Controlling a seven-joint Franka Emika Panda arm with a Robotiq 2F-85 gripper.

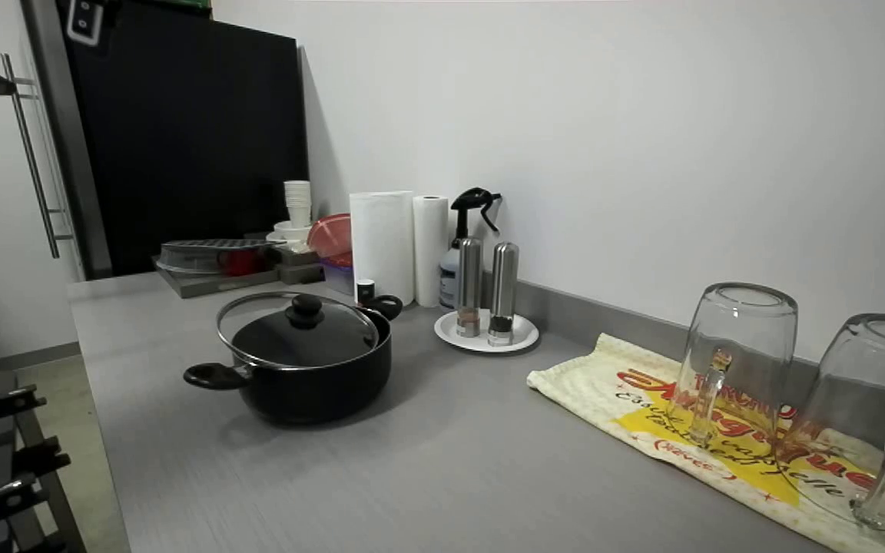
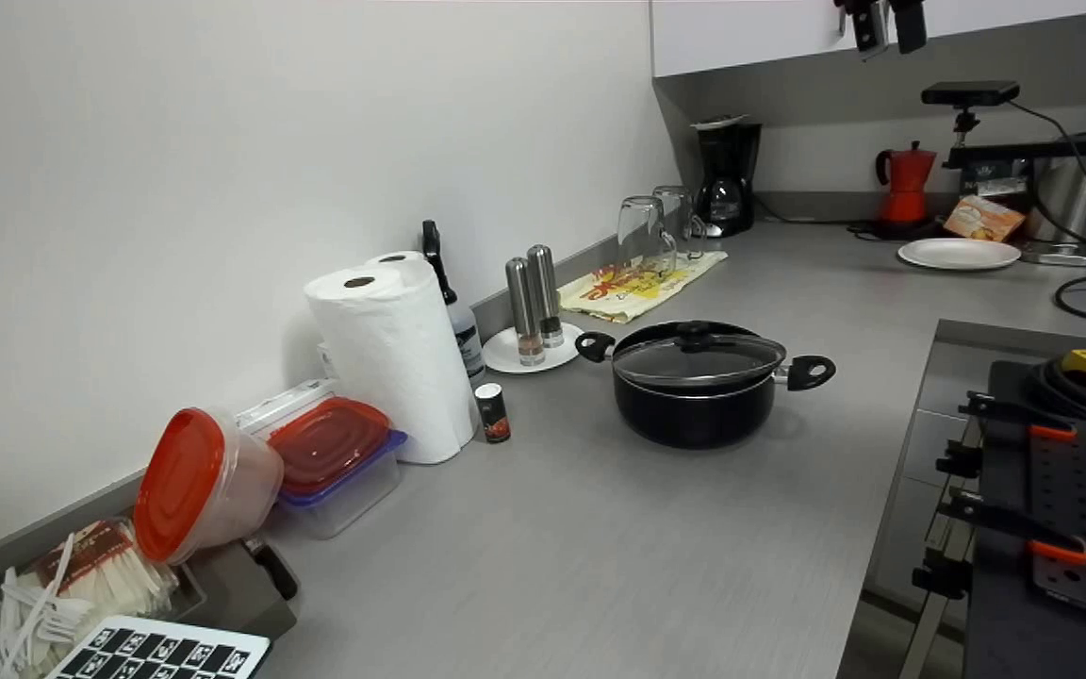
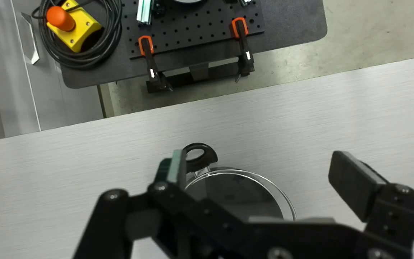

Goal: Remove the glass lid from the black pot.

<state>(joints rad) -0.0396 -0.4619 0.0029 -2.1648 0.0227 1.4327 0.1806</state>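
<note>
Looks like nothing's done yet — the lid (image 1: 298,344) sits on the pot (image 1: 319,395), around 8 o'clock from centre in an exterior view, on the worktop (image 1: 488,461). Grab and lift-off are both left to do. Jaws are spread wide, holding nothing. Lid's clear glass, metal-edged, black knob (image 1: 305,306) on top — sitting a bit off-centre.

Black script with "Ess" and "elle" legible is printed on a cloth (image 1: 638,418) well apart from the large paper roll (image 2: 392,368). Near that roll, labels on a spray bottle (image 1: 449,283) and a small black bottle (image 2: 493,420) cannot be made out.
</note>
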